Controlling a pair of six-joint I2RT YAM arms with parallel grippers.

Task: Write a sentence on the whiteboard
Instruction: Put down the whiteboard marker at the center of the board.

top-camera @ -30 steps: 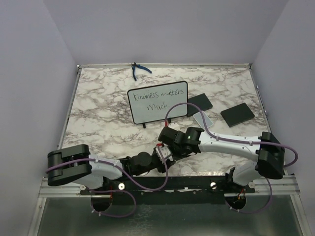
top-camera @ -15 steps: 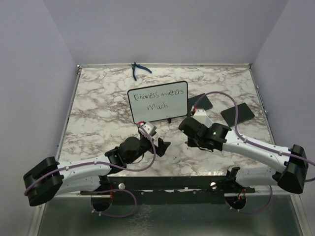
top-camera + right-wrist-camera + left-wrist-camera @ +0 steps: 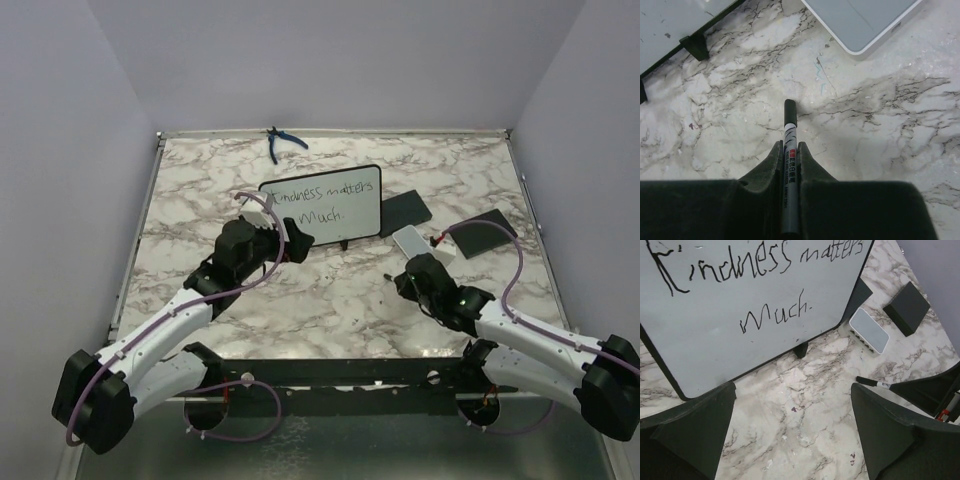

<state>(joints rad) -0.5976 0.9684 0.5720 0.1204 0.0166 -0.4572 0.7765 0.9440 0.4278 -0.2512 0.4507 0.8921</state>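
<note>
The whiteboard [image 3: 320,205] stands upright at the back middle of the marble table, and it fills the top left of the left wrist view [image 3: 740,305]. The sentence [image 3: 765,270] on it reads "Kindness matters Much." in two lines. My left gripper [image 3: 292,243] is open and empty, just in front of the board's lower left part; its dark fingers [image 3: 695,425] frame bare marble. My right gripper [image 3: 404,281] is shut on a black-capped marker [image 3: 790,165], held low over the table to the right of the board. The marker also shows in the left wrist view [image 3: 872,383].
A pale grey eraser block [image 3: 412,241] lies right of the board, also seen close ahead of the marker [image 3: 860,20]. One flat black pad lies further right, another just behind the eraser block. Blue pliers [image 3: 282,143] lie at the far edge. Walls enclose the table.
My left arm has swung out from the near middle up to the board's lower left. My right arm has moved right and a little farther back, still holding the marker.
</note>
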